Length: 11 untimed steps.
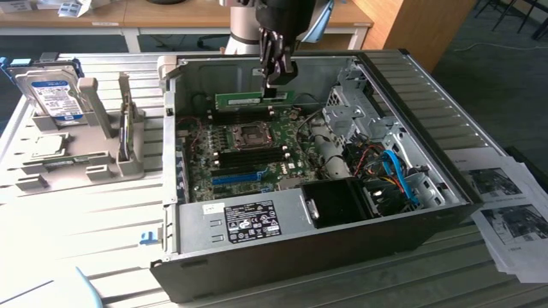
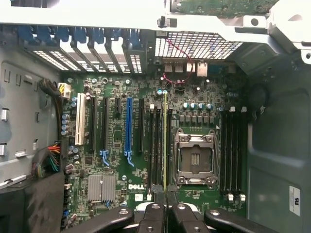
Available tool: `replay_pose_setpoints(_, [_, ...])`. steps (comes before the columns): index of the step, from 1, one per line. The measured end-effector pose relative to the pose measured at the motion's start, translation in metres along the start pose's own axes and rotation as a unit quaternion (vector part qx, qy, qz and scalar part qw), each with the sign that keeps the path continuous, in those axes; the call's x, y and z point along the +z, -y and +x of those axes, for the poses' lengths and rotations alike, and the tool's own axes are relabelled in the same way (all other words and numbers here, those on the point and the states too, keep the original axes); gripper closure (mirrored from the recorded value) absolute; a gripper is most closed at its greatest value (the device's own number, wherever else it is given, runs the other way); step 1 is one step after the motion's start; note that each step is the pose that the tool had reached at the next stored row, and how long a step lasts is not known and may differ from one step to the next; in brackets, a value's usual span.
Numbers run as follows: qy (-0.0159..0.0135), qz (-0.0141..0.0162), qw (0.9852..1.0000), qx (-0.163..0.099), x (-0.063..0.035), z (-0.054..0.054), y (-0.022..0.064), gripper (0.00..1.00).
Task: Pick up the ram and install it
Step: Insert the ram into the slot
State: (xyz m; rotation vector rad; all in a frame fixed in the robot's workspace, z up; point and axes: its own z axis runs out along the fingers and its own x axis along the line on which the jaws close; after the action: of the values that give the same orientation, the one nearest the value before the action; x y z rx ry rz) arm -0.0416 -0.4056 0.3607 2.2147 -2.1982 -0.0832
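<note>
Gripper (image 1: 274,92) pinches narrow on the ram (image 1: 240,99), and we see the stick held level inside the open computer case (image 1: 256,256), above the motherboard (image 1: 231,160), at 12 o'clock from the CPU socket (image 1: 251,133) in the exterior view. In the wrist view we note the ram edge-on over the dark memory slots (image 2: 156,145) just beside the socket. The hard drive (image 1: 53,96) stands at 9 o'clock of the case, well apart.

Arm (image 1: 244,25) hangs vertical, tool (image 1: 274,92) pointing down (its 2 fingers (image 2: 153,213) pinched close).
</note>
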Motion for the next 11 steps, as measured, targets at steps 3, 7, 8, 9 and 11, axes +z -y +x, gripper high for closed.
replay_pose_setpoints(3, [0.0000,0.0000,1.0000,0.000,0.0054,0.000,0.0003,0.89])
replay_pose_setpoints(7, [0.0000,0.0000,1.0000,0.000,0.0127,0.000,0.0007,0.89])
replay_pose_setpoints(8, [0.0000,0.0000,1.0000,0.000,0.0144,0.000,0.0008,0.89])
replay_pose_setpoints(9, [0.0000,0.0000,1.0000,0.000,0.0162,0.000,0.0009,0.89])
replay_pose_setpoints(11, [0.0001,0.0000,1.0000,0.000,0.0201,0.000,0.0011,0.89])
